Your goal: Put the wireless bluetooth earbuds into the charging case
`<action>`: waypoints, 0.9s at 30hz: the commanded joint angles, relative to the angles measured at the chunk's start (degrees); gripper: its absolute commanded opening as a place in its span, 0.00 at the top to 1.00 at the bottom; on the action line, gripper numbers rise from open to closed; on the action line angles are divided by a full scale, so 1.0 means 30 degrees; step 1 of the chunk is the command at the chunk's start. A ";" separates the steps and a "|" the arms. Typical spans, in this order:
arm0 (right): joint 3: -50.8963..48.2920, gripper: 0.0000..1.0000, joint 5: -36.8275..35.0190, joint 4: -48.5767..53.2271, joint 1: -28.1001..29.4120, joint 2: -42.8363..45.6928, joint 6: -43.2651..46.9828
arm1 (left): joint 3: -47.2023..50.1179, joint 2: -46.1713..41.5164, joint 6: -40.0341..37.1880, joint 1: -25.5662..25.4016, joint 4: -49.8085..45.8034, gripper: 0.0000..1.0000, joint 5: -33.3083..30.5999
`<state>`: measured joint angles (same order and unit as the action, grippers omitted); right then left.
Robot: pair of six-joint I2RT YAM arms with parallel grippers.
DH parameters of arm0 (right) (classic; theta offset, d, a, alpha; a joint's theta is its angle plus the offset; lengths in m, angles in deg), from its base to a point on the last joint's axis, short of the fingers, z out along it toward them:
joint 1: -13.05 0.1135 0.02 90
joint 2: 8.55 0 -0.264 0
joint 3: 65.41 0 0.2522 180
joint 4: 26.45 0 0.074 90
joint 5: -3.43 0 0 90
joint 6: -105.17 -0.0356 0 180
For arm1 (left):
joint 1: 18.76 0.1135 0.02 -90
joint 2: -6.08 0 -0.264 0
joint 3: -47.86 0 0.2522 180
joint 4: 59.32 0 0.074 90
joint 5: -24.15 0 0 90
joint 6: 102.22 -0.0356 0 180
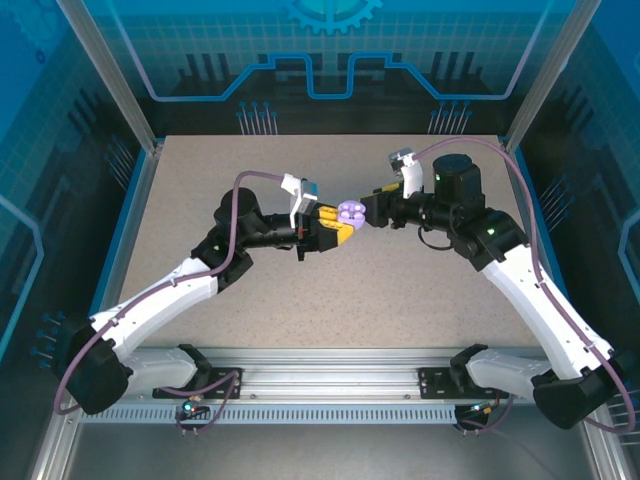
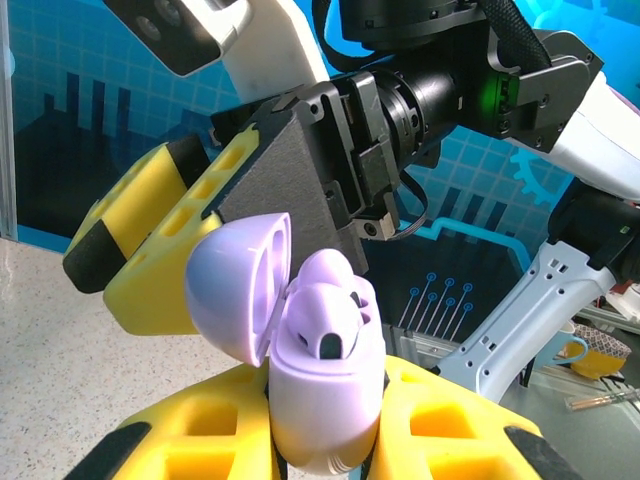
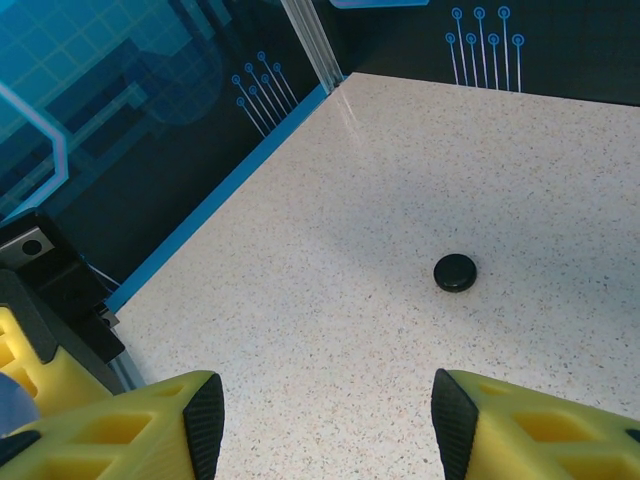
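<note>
My left gripper [image 1: 343, 224] is shut on a pale lilac charging case [image 2: 325, 385] and holds it up off the table between its yellow fingers [image 2: 450, 425]. The case's lid [image 2: 235, 285] is swung open to the left. Lilac earbuds [image 2: 335, 310] sit in the case's top, with their dark tips showing. My right gripper [image 1: 374, 211] hovers just right of the case, with one yellow finger [image 2: 155, 250] behind the lid. In the right wrist view that gripper [image 3: 327, 412] is open, with bare table between its pads. No black earbuds are in view.
A small round black object [image 3: 455, 272] lies on the speckled tabletop [image 3: 330, 250] beyond the right gripper. A blue strip [image 3: 215, 205] and dark enclosure walls border the table. Both arms meet over the table's middle [image 1: 330, 290].
</note>
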<state>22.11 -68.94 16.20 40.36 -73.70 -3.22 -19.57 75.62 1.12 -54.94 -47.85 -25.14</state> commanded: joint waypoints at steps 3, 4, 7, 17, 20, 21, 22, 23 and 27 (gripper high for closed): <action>0.0052 0.40 0.0915 -0.0705 -0.0051 0.0795 0.0124 | -0.0684 0.0404 -0.0070 -0.0126 -0.0677 1.00 -0.1048; 0.0053 0.40 0.0897 -0.0692 -0.0036 0.0826 0.0159 | -0.0726 0.0455 -0.0012 -0.0126 -0.0666 1.00 -0.1084; -0.0003 0.40 0.0889 -0.0720 -0.0051 0.0881 0.0249 | -0.0772 0.0606 0.0239 -0.0126 -0.0538 1.00 -0.1006; 0.0337 0.40 -0.2464 0.0876 -0.0084 0.0542 0.0198 | -0.1087 0.0723 0.0364 -0.0101 -0.1482 1.00 -0.2109; 0.0515 0.40 -0.4430 0.1845 -0.0160 0.0310 -0.0108 | -0.1153 0.0847 0.0472 -0.0097 -0.1921 1.00 -0.2526; 0.0551 0.40 -0.5114 0.2198 -0.0226 0.0245 -0.0288 | -0.1153 0.0890 0.0558 -0.0097 -0.2037 1.00 -0.2791; 0.0576 0.41 -0.5621 0.2460 -0.0320 0.0172 -0.0444 | -0.1170 0.0928 0.0583 -0.0082 -0.2258 1.00 -0.3123; 0.0581 0.41 -0.5875 0.2668 -0.0411 0.0110 -0.0539 | -0.1204 0.0994 0.0639 -0.0094 -0.2539 1.00 -0.3437; 0.0234 0.41 -0.5963 0.2768 -0.0804 0.0264 -0.0775 | -0.1270 0.1412 0.1141 -0.0082 -0.3685 1.00 -0.4429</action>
<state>22.17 -83.87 22.64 38.90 -73.22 -4.29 -21.45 78.90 2.87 -55.05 -55.93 -35.07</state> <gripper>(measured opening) 0.595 0.205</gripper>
